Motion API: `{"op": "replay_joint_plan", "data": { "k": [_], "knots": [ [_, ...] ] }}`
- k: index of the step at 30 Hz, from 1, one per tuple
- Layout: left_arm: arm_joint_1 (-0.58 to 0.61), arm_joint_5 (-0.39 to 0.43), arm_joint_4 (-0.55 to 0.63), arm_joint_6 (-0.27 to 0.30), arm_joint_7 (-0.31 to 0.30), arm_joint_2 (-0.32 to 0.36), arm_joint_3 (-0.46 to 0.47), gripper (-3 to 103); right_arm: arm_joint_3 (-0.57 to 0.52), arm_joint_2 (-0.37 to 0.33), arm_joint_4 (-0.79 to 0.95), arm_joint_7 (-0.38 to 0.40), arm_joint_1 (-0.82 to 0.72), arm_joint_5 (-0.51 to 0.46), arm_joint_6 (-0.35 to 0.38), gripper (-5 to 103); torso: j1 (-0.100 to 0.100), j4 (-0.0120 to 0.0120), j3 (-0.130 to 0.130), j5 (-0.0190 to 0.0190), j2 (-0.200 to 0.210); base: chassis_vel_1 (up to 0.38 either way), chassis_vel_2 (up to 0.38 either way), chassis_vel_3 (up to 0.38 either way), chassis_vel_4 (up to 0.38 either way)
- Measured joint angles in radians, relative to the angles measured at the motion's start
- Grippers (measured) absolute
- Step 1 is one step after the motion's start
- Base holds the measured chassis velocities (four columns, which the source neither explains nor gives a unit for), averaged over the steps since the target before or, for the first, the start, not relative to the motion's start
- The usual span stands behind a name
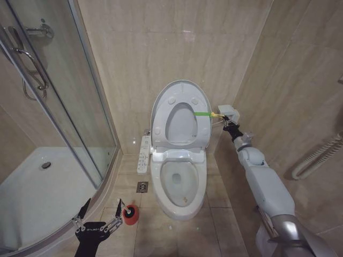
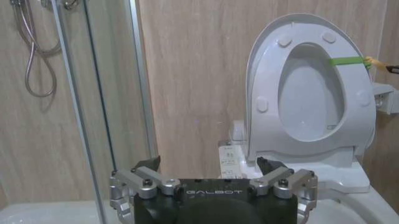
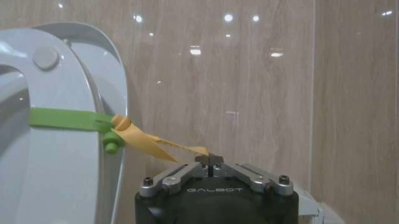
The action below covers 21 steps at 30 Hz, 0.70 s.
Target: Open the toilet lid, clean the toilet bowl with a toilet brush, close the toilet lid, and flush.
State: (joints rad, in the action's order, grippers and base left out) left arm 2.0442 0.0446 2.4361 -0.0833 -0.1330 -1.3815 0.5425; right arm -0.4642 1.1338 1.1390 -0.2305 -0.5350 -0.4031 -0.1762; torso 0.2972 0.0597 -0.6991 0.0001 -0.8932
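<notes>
Right hand (image 3: 210,160) pinches yellow strap (image 3: 146,142) on upright toilet lid (image 1: 179,115); left hand (image 1: 99,217) open.

Beige stone-look tiles with faint veining cover the walls (image 1: 177,48), glossy enough to throw back small ceiling lights, and smaller tiles of the same tone make up the floor (image 1: 225,225), where a small square drain (image 1: 142,187) sits. To the left stands a curved glass shower enclosure (image 1: 69,107) with metal framing and a chrome door handle (image 1: 33,69) (a shower hose (image 2: 30,56) hangs inside), over a white shower tray (image 1: 37,187). A white ribbed hose hangs by the right-hand wall.
</notes>
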Motion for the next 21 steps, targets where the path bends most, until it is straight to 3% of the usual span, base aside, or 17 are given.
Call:
{"op": "replay_joint_plan", "data": {
  "k": [21],
  "knots": [
    [0.0,0.0,0.0,0.0,0.0,0.0,0.0,100,0.014,-0.009,0.08,0.023,-0.043,-0.019,0.027,0,0.0,-0.0002,0.0,-0.0001,0.0,0.0,0.0,0.0,0.0]
  ]
}}
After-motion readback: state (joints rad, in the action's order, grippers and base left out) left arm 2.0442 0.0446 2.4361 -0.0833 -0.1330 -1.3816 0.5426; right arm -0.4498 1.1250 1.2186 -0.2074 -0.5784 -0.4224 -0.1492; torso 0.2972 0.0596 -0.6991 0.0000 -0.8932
